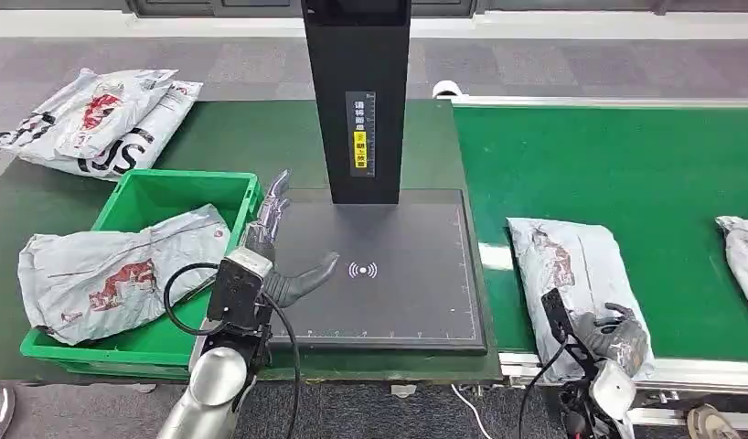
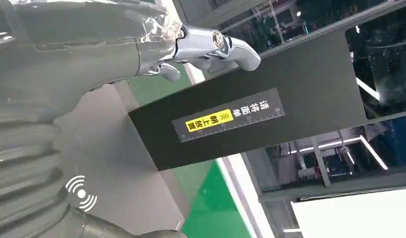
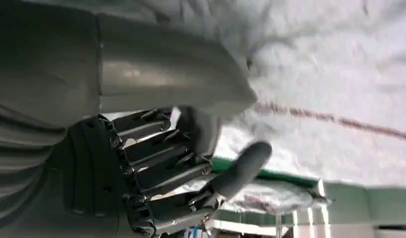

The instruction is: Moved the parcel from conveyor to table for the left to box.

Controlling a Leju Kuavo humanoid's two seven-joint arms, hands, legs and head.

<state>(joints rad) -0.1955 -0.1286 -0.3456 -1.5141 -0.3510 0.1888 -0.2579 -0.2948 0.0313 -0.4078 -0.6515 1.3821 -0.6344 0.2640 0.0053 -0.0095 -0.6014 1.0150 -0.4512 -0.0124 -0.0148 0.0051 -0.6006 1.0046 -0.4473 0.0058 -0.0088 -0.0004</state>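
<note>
Right now the grey poly-mailer parcel (image 1: pixel 571 279) lies on the green conveyor belt (image 1: pixel 626 165), just beside the belt's near-left edge, with its long axis running away from the robot and slightly toward its left. The right hand (image 1: pixel 613 334) sits at the parcel's near end, over the corner closest to the robot, so the bag stretches forward and away from the fingers rather than across them. In the right wrist view the dark fingers (image 3: pixel 156 163) are curled in below the thumb (image 3: pixel 240 168) with the crinkled grey plastic right against them; whether they actually clamp the film or only press on it, I cannot tell.

The black scanner table (image 1: pixel 379 274) lies to the left of the parcel, across the belt's edge, so the coming move is judged to be a sideways carry to the robot's left, with the bag's length trailing off the hand.

The left hand (image 1: pixel 274 247) hovers over the table's left margin, beside the green bin (image 1: pixel 137 343), holding nothing, its fingers (image 2: pixel 216 44) stretched forward and thumb splayed out. It is well apart from the parcel; the right hand is plainly the nearer one.
</note>
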